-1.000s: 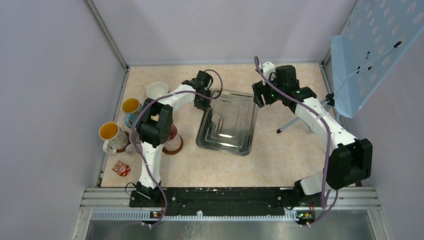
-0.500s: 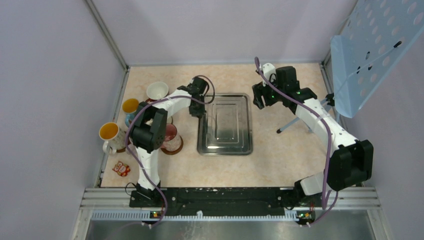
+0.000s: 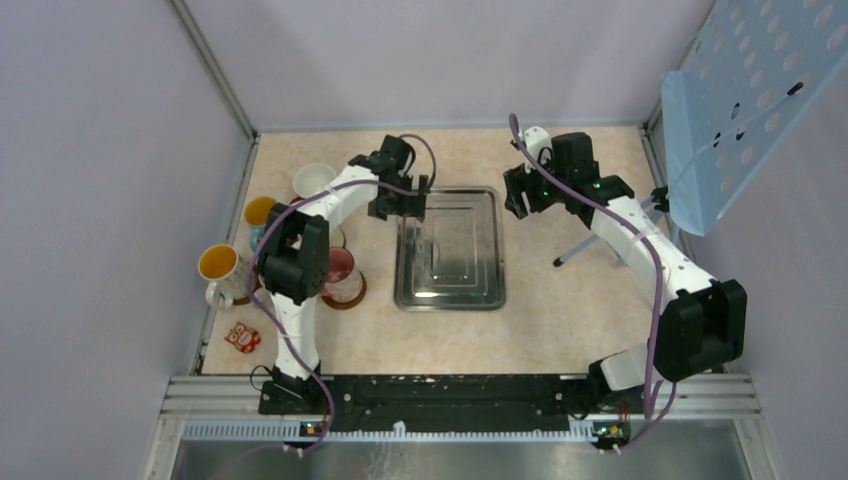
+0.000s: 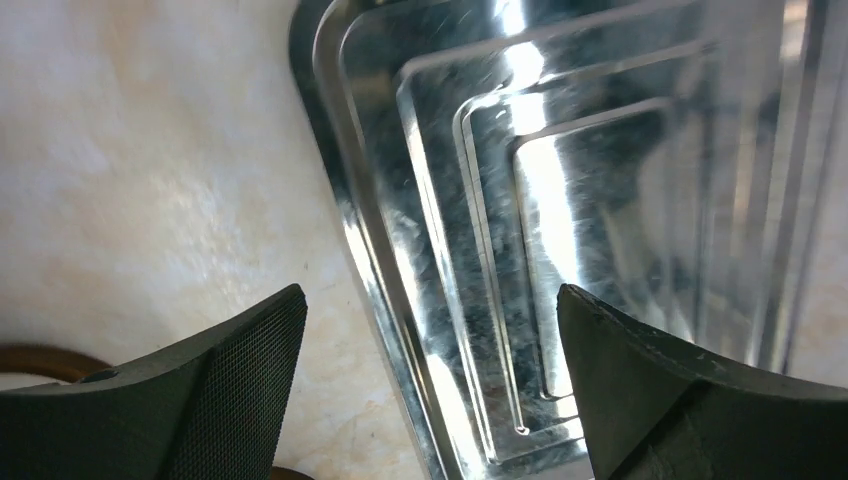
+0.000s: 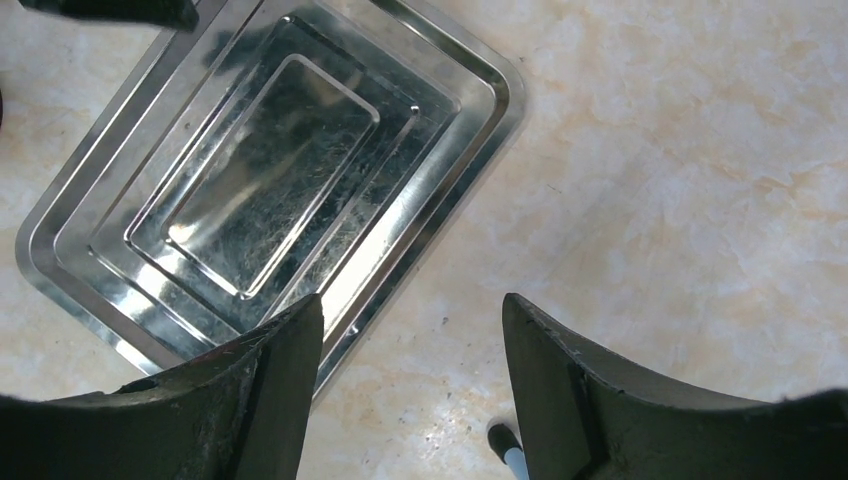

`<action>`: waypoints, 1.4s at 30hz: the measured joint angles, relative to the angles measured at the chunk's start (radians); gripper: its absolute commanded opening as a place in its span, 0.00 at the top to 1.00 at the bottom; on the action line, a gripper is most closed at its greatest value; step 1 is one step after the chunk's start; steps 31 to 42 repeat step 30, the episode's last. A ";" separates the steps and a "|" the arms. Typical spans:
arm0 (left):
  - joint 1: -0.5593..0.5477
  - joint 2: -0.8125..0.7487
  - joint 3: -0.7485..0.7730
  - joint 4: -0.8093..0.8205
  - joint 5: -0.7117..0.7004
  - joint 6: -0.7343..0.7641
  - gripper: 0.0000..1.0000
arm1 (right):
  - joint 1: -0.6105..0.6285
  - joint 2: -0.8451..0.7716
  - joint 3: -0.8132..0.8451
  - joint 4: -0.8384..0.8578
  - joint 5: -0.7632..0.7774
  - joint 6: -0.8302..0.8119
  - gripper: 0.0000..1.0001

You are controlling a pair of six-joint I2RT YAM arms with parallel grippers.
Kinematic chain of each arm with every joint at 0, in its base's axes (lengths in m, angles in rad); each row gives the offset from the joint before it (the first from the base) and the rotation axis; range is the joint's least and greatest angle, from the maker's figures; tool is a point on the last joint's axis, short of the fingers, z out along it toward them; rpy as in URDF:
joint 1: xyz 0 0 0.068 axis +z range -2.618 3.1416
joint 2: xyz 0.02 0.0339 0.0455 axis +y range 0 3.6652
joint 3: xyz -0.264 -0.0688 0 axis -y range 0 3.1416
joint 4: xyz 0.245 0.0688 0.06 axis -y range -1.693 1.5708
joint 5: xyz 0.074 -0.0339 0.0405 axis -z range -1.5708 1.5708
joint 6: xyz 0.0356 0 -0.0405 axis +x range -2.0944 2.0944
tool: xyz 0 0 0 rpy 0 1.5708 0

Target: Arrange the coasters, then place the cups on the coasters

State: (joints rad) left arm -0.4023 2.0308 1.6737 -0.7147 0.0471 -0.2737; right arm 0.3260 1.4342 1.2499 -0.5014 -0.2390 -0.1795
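Observation:
My left gripper (image 3: 408, 203) (image 4: 430, 300) is open, its jaws wide apart astride the left rim of the steel tray (image 3: 450, 250) (image 4: 600, 150), holding nothing. My right gripper (image 3: 517, 195) (image 5: 412, 302) is open over bare table just off the tray's (image 5: 270, 160) far right corner. The cups stand at the left: a cream cup (image 3: 315, 180), a blue one with yellow inside (image 3: 262, 211), a white patterned one with orange inside (image 3: 220, 266), and a red one (image 3: 341, 268) on a brown coaster (image 3: 350, 300). A brown coaster edge (image 4: 35, 360) shows in the left wrist view.
A small red and white owl figure (image 3: 242, 337) lies near the front left. A white rod with a black tip (image 3: 580, 250) (image 5: 505, 455) slants down by the right arm. A blue perforated panel (image 3: 750, 90) hangs at the right. Walls close in left and back.
My left gripper has opened and let go of the tray's rim. The tray, skewed a second ago, now lies square on the table. The right arm has not moved.

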 measured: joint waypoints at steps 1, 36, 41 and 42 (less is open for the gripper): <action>0.010 0.000 0.053 -0.016 0.043 0.032 0.01 | 0.000 0.000 0.000 0.000 -0.004 0.000 0.34; 0.515 -0.259 0.064 -0.173 0.283 0.453 0.01 | -0.003 -0.117 -0.138 0.069 -0.068 0.122 0.31; 0.515 -0.259 0.064 -0.173 0.283 0.453 0.01 | -0.003 -0.117 -0.138 0.069 -0.068 0.122 0.31; 0.515 -0.259 0.064 -0.173 0.283 0.453 0.01 | -0.003 -0.117 -0.138 0.069 -0.068 0.122 0.31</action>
